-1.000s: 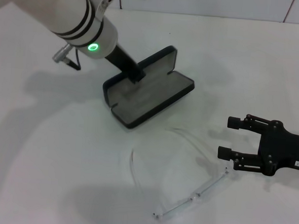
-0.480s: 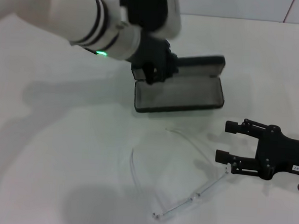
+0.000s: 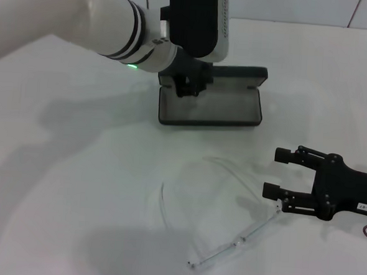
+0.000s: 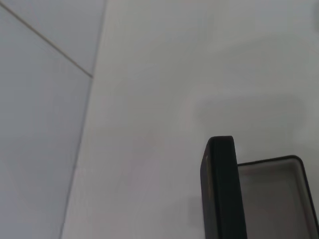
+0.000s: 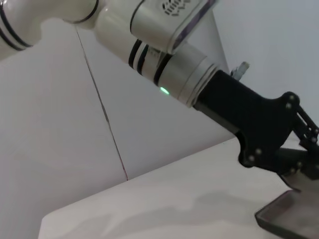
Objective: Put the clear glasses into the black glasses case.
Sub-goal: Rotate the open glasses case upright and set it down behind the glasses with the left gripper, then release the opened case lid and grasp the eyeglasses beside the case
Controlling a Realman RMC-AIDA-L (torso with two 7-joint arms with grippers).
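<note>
Since a moment ago the black glasses case (image 3: 210,107) has swung round under my left gripper (image 3: 185,84): it was lying slanted and is now sitting square across the table (image 3: 56,186), long side toward me, a little farther left than half a second back. I am holding its far-left corner region with my left gripper, the fingers closed down onto the rear wall where lid meets tray, though the exact pinch is hidden by my own wrist. The case is lying open, grey lining facing up, and the lid is standing up along the far edge. In my left wrist view I am seeing that lid (image 4: 222,189) edge-on as a dark upright slab with the grey tray just beside it. My right gripper (image 3: 279,174) is hovering above the table, well apart from the case and on the side of it nearer to me, and has edged slightly toward the glasses; its two fingers are spread wide with nothing between them. The clear glasses (image 3: 219,217) are lying on the table near that gripper's lower fingertip, one end of the frame well below it, the thin arms curving away to my left.
</note>
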